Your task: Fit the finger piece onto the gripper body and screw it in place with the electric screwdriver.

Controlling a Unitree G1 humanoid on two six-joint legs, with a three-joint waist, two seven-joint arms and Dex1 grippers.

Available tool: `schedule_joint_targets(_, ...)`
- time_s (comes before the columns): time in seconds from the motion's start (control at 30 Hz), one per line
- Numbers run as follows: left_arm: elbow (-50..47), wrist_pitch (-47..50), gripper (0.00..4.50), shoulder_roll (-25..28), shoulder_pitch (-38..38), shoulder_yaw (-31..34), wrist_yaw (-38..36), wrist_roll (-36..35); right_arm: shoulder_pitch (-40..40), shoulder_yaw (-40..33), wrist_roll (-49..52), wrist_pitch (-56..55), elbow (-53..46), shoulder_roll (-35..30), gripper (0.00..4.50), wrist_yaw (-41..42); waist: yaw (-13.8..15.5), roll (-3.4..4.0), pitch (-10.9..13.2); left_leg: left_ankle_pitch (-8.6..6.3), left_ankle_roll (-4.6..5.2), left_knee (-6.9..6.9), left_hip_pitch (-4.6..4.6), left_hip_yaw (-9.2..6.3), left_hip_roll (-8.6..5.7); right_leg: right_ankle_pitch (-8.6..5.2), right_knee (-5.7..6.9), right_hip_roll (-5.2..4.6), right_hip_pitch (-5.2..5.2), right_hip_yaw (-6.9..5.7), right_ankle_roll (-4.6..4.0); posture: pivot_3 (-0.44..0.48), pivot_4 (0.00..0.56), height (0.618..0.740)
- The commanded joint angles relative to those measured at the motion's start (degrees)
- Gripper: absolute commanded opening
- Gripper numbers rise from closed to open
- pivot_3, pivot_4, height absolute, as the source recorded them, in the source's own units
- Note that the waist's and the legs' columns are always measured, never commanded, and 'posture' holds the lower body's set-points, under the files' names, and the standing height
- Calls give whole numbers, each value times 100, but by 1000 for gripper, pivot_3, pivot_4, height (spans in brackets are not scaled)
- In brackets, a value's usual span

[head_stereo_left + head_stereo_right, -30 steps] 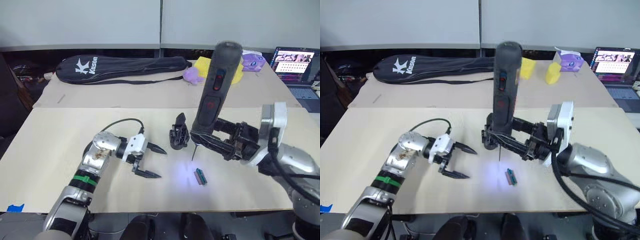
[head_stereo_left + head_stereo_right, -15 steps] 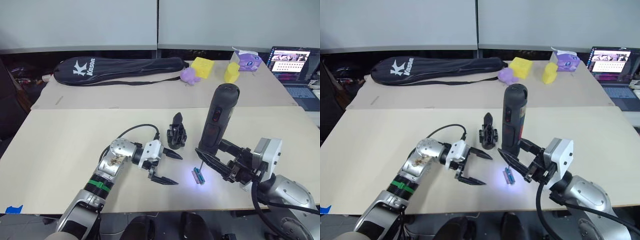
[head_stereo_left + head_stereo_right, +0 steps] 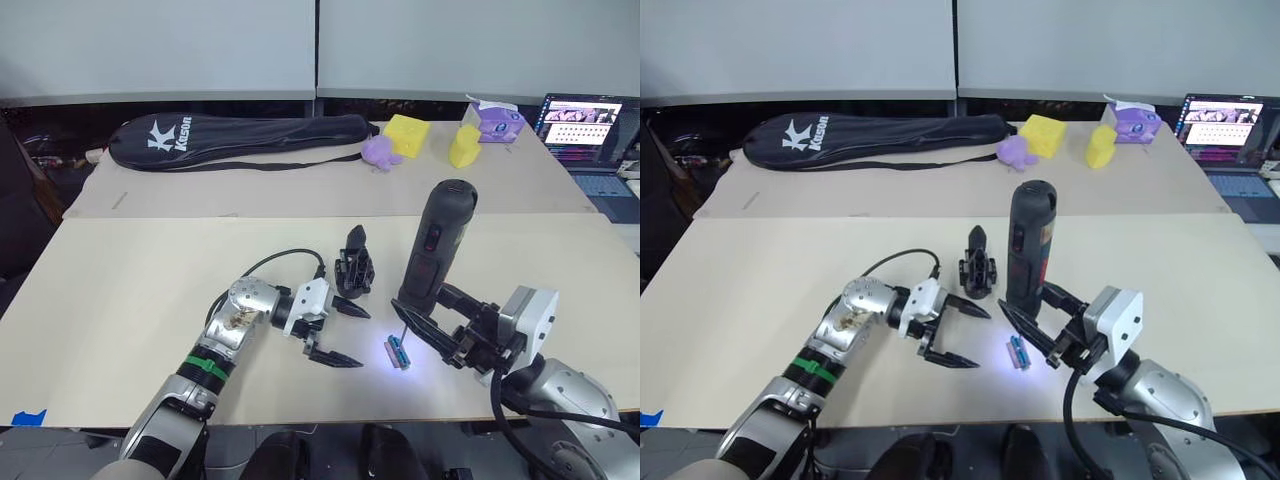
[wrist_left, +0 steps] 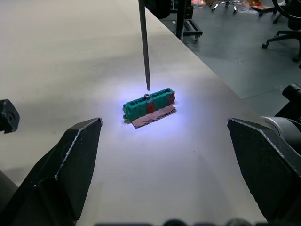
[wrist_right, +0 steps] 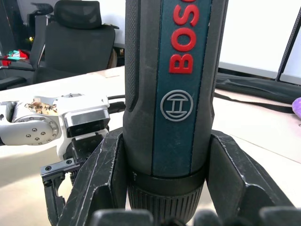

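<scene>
**Screwdriver bit just above the green block**

Left gripper [image 3: 338, 333] jaws spread wide, holding nothing; gripper body [image 3: 355, 269] stands upright just beyond its upper finger. Green-and-brown piece [image 4: 149, 105] lies ahead of the jaws, lit. Right gripper [image 3: 428, 318] is clamped on the electric screwdriver [image 3: 436, 240], held upright, bit tip just above that piece.

The electric screwdriver [image 3: 432, 247] has a matt dark plastic shell with a ribbed rubbery grip and glossy red lettering; its thin bit [image 4: 144, 44] is bare grey metal. The gripper body [image 3: 355, 270] looks like matt black plastic. The tabletop [image 3: 130, 290] is smooth, pale and matt. The racket bag [image 3: 235, 136] near its far edge is black cloth.
</scene>
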Motion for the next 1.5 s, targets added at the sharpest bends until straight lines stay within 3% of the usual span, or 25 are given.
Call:
schedule_joint_targets(0.03, -53, -64, 4500, -13, -81, 1, -6, -41, -36, -31, 16, -280, -180, 59, 1919, -50, 1, 0, 0, 0, 0, 0, 1, 0, 0, 0, 0, 0, 0, 0, 0, 0, 150, 723)
schedule_joint_targets(1.5, -65, -62, 4500, -55, -162, 2, 57, -40, -4, -65, 6, -202, -156, 19, 1919, -172, 2, 0, 0, 0, -1, 0, 1, 2, 0, 0, 1, 0, 1, 1, 0, 0, 150, 723)
